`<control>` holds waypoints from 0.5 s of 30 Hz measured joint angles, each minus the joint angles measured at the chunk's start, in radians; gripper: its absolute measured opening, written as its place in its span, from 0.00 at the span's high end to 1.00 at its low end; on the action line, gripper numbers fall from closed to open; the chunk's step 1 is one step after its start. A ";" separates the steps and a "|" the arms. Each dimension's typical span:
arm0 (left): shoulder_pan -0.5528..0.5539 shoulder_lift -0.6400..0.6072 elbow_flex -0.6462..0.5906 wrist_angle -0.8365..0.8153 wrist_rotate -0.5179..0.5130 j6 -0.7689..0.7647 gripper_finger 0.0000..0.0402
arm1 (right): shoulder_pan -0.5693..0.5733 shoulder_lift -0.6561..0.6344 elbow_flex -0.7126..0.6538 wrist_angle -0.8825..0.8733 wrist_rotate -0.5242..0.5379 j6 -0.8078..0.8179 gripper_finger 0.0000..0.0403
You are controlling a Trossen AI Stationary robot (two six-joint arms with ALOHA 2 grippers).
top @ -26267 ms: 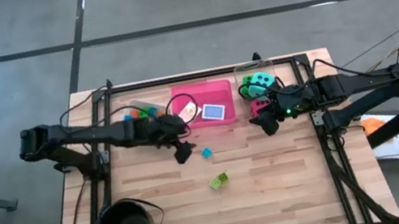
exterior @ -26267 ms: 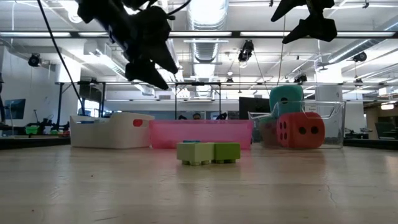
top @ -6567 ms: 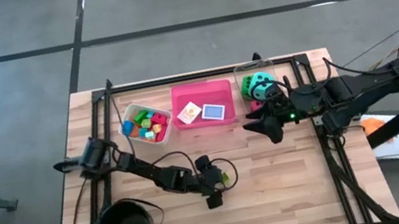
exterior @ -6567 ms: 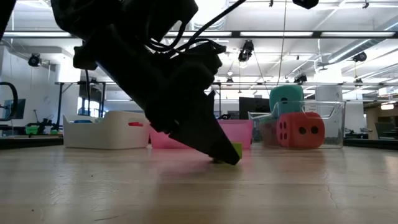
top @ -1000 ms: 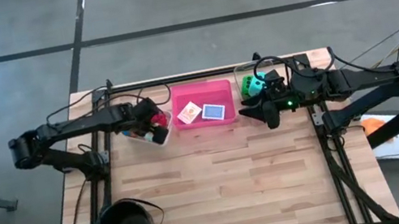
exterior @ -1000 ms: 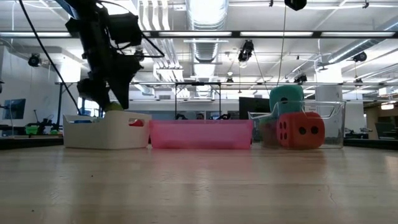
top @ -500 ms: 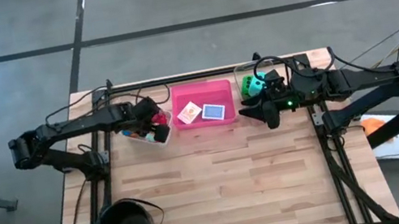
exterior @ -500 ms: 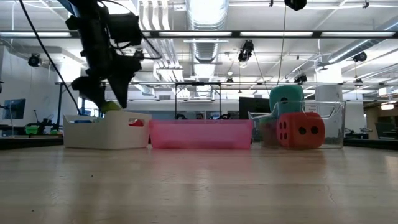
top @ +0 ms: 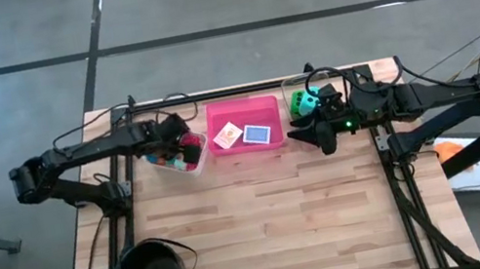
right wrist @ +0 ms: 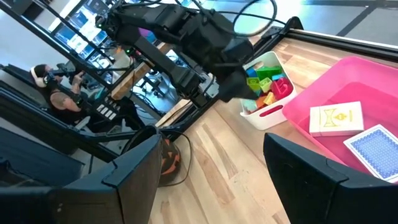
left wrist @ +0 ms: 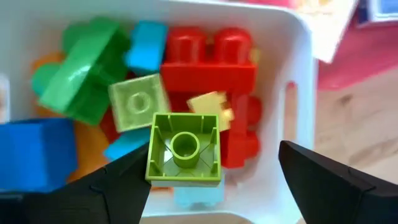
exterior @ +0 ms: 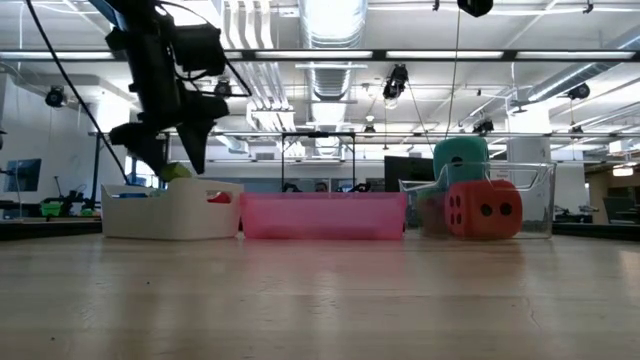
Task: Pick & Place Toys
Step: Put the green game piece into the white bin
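1. Both arms: dark/black, slim tubular links w/ chunkier joint housings, seen from above
2. Left arm: thin black cables looping along upper links & near wrist
3. Right arm: black cable arcing over wrist; small green light glowing on wrist housing
4. Left gripper: two matte black fingers, flat-faced, tapering to wedge tips
5. Right gripper: same black blocky fingers, angular edges, no markings visible
6. Low view: left arm a dark silhouette, cables trailing up
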 joint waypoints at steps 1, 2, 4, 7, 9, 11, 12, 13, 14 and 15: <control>0.002 0.000 -0.002 -0.009 0.000 -0.010 0.15 | 0.000 0.000 0.000 0.000 0.000 0.000 0.33; 0.003 0.006 -0.003 -0.009 0.010 -0.013 0.15 | 0.000 0.000 0.000 0.000 0.000 0.000 0.33; 0.001 0.013 -0.004 -0.002 0.012 -0.012 0.15 | 0.000 0.000 0.000 0.000 0.000 -0.001 0.33; 0.004 0.009 -0.004 -0.004 -0.032 -0.023 0.15 | 0.000 0.000 0.000 0.000 -0.001 -0.001 0.33; 0.005 0.026 -0.004 -0.002 -0.016 -0.005 0.15 | 0.000 0.000 0.000 -0.001 -0.002 -0.003 0.33; 0.001 0.036 -0.005 -0.007 0.004 0.020 0.15 | 0.000 0.000 0.000 -0.001 -0.002 -0.004 0.33; 0.001 0.039 -0.005 -0.009 0.008 0.031 0.15 | 0.000 0.000 0.000 -0.002 -0.002 -0.004 0.33; 0.003 0.040 -0.005 -0.009 0.008 0.034 0.15 | 0.000 0.000 0.000 -0.001 -0.002 -0.004 0.33; 0.006 0.041 -0.005 -0.010 0.004 0.033 0.15 | 0.000 0.000 0.000 -0.002 -0.002 -0.004 0.33; 0.009 0.041 -0.005 -0.012 -0.003 0.033 0.15 | 0.000 0.000 0.000 -0.002 -0.002 -0.004 0.33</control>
